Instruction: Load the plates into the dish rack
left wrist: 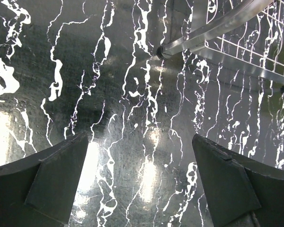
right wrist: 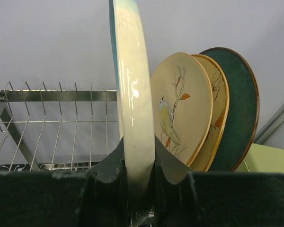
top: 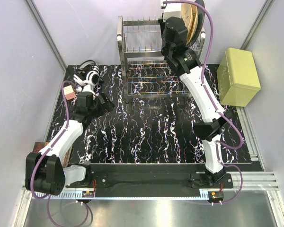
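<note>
My right gripper [right wrist: 139, 163] is shut on the cream plate [right wrist: 132, 99] with a pale-blue edge and holds it on edge over the rack's top tier. Two orange-peach plates [right wrist: 182, 106] with bird and branch marks and the teal plate [right wrist: 239, 109] stand upright to its right. In the top view the right gripper [top: 173, 35] is at the dish rack's [top: 142, 52] upper right, next to the standing plates [top: 191, 21]. My left gripper [left wrist: 139, 182] is open and empty over the marbled mat, also seen in the top view [top: 104, 101].
A light yellow-green box [top: 238, 76] stands right of the rack. A rack foot and lower wire grid [left wrist: 236, 38] show in the left wrist view. A black and white object [top: 87, 75] lies at the mat's far left corner.
</note>
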Motion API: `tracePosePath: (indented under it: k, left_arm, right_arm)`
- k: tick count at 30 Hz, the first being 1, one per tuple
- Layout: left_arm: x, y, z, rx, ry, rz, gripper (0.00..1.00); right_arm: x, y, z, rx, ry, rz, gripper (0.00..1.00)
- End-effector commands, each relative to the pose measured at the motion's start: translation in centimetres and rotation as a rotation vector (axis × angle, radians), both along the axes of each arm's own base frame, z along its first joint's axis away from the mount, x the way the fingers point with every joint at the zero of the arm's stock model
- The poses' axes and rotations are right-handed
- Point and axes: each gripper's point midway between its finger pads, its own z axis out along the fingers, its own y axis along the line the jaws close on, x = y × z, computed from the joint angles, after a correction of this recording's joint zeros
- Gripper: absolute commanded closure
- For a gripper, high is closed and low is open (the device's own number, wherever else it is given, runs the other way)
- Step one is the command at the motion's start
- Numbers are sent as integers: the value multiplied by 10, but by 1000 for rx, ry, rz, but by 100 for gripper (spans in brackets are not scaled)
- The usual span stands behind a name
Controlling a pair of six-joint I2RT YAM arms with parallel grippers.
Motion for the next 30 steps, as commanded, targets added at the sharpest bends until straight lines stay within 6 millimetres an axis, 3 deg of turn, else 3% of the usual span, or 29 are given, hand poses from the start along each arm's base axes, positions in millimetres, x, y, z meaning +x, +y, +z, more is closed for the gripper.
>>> tracePosePath:
  k: [1,8,14,25,30]
  left_arm:
    - [6,-4,18,-46,-73,-5,2]
    - [6,-4,12,-46,-64,-10,2]
    - [6,-6,8,-54,-59,-16,2]
    - [5,-7,6,-61,-53,-17,2]
    - [5,-6,3,-58,-49,-14,1]
  right_arm:
    - [-22,-9,65,149,-190,32,100]
    - [-17,-10,63,152,-192,24,100]
    - [-17,-24,79,145,-240,19,100]
    - [-3,-37,68,132,-220,-13,100]
    - [6,-36,50,132,-170,-7,100]
